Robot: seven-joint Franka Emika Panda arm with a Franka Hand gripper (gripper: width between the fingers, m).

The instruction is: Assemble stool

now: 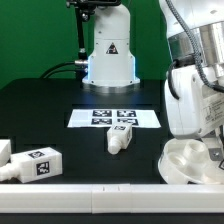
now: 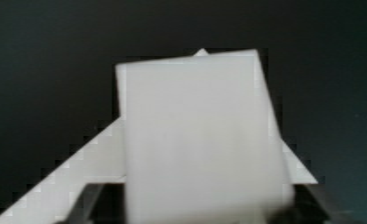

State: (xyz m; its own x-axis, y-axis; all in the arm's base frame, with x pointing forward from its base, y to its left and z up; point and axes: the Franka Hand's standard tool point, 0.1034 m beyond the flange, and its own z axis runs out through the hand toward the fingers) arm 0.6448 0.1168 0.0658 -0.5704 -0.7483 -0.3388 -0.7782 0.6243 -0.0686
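Observation:
My gripper (image 2: pixel 201 208) is shut on a white block-like stool leg (image 2: pixel 194 130), which fills the space between the dark fingers (image 2: pixel 102 205) in the wrist view. In the exterior view the gripper (image 1: pixel 203 138) hangs low at the right, just above the round white seat disc (image 1: pixel 180 166), and the held leg is hidden by the arm. Blurred white surface (image 2: pixel 87 172) spreads under the held leg; I cannot tell whether they touch. A loose leg (image 1: pixel 120 138) lies mid-table. One more leg lies at the exterior view's left, beside a white piece cut off by the edge (image 1: pixel 4 152).
The marker board (image 1: pixel 115 117) lies flat behind the middle leg. The robot base (image 1: pixel 108 52) stands at the back with cables beside it. A pale table edge (image 1: pixel 90 192) runs along the front.

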